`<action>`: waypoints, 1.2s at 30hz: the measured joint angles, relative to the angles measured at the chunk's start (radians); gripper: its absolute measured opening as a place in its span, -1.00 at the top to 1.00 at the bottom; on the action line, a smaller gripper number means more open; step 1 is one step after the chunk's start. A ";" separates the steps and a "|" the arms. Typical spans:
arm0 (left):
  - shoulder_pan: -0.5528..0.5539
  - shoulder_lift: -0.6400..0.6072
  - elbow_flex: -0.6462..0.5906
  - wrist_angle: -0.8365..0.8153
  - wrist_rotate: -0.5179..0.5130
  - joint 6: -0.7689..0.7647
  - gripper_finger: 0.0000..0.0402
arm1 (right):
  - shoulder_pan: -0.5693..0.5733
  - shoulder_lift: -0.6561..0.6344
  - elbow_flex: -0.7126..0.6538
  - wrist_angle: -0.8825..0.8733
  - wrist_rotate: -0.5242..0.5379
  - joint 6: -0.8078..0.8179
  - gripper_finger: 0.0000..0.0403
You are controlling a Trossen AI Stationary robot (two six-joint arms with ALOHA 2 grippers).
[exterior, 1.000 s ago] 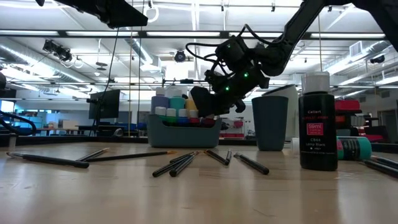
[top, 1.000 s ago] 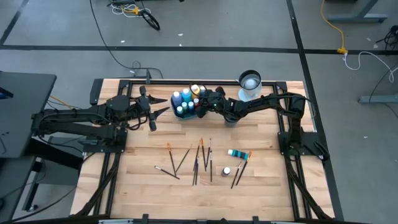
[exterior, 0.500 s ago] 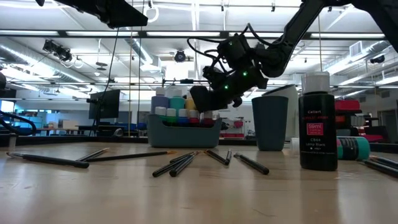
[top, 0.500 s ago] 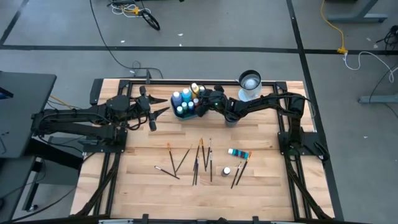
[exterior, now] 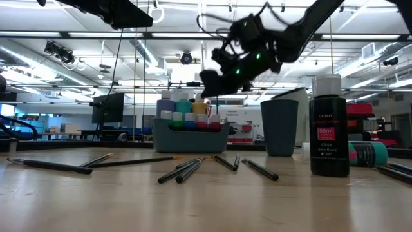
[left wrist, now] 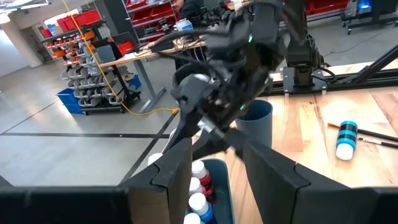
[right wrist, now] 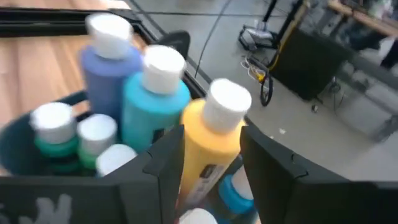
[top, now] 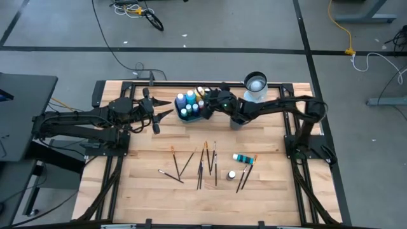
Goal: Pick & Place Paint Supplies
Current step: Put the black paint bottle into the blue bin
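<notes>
Bright, even light fills the room, coming from the long ceiling strips [exterior: 96,33] that glare white above the tray [exterior: 190,136]. Shadows on the wooden table [top: 152,181] are faint, just thin soft lines beside the brushes [top: 205,164]. Above the tray, the right gripper [exterior: 215,76] is smeared by motion blur, dark against the lamps. Close by the tray, the yellow bottle [right wrist: 208,146] and its neighbours look soft and slightly streaked, and the room behind them is out of focus.

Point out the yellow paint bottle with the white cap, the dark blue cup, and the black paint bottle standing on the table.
Yellow plastic paint bottle [right wrist: 208,146], right wrist view, body.
Dark blue cup [exterior: 279,127], low view, side wall.
Black paint bottle [exterior: 329,135], low view, label.
</notes>
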 joint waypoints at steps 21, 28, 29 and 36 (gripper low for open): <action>0.000 0.000 0.000 -0.003 0.001 -0.167 0.24 | 0.267 -0.559 0.002 -0.256 -0.165 -0.136 0.29; 0.000 0.000 0.000 -0.007 0.001 -0.199 0.24 | 0.298 -0.554 0.002 -0.438 -0.430 -0.010 0.26; 0.000 0.000 0.000 -0.009 0.001 -0.207 0.24 | 0.312 -0.552 0.001 -0.477 -0.434 -0.005 0.24; 0.000 0.000 0.000 -0.015 0.004 -0.226 0.24 | 0.439 -0.522 -0.019 -0.603 -0.507 0.038 0.04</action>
